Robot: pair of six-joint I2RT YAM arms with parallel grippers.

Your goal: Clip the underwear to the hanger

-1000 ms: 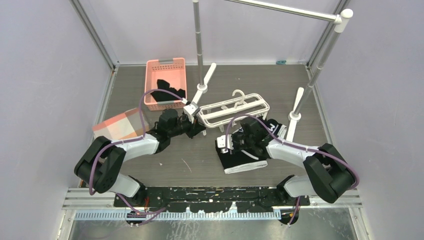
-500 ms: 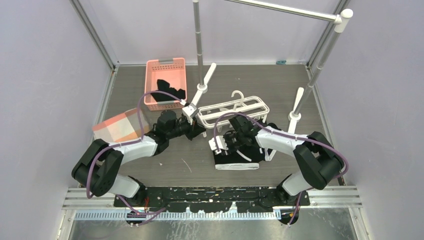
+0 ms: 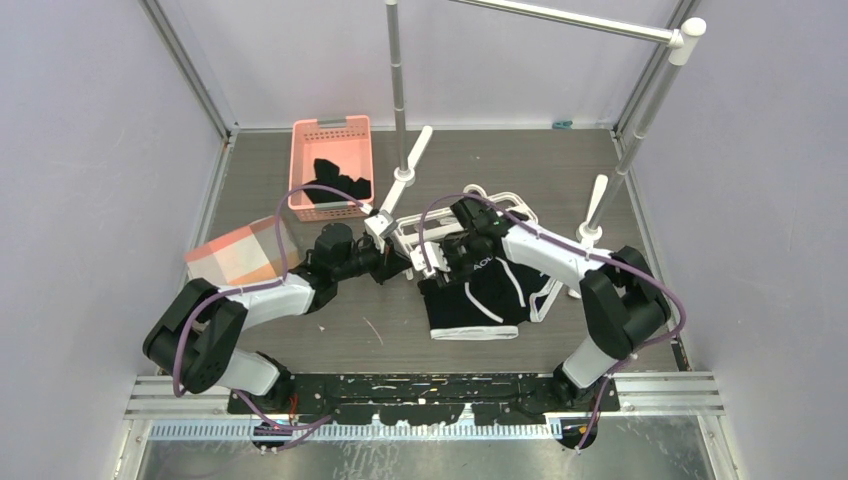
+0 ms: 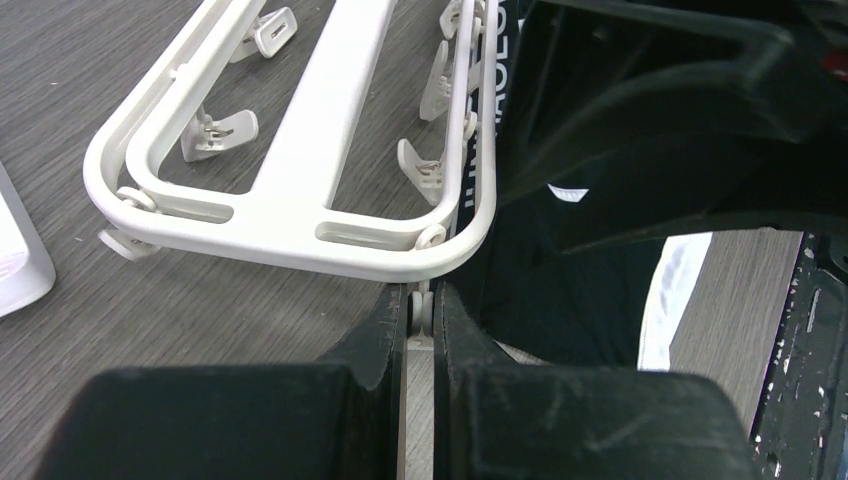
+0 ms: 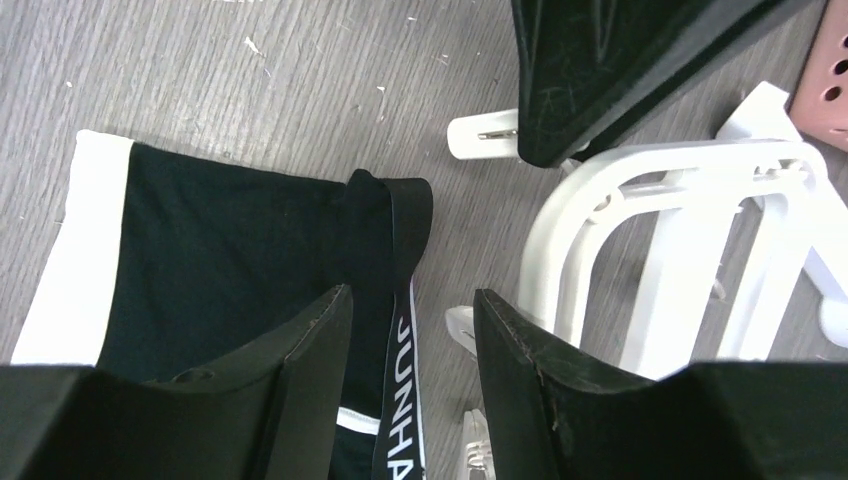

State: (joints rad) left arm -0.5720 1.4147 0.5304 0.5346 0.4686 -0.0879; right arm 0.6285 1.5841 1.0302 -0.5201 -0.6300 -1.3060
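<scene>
— Where do we find the underwear (image 3: 478, 300)?
— Flat on the table (image 3: 390, 335), centre of the top view, waistband just beside the hanger (image 4: 310, 130).
— And our grippers?
— Our left gripper (image 4: 420, 305) clamps a clip at the hanger's corner. Our right gripper (image 5: 410, 300) hangs over the waistband, jaws apart, holding nothing.

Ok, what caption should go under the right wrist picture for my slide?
Open right claw hovers over the lettered waistband of the black underwear, beside the white hanger.

Bright, even light; faint soft shadows; wrist views blurred along their near edges
</scene>
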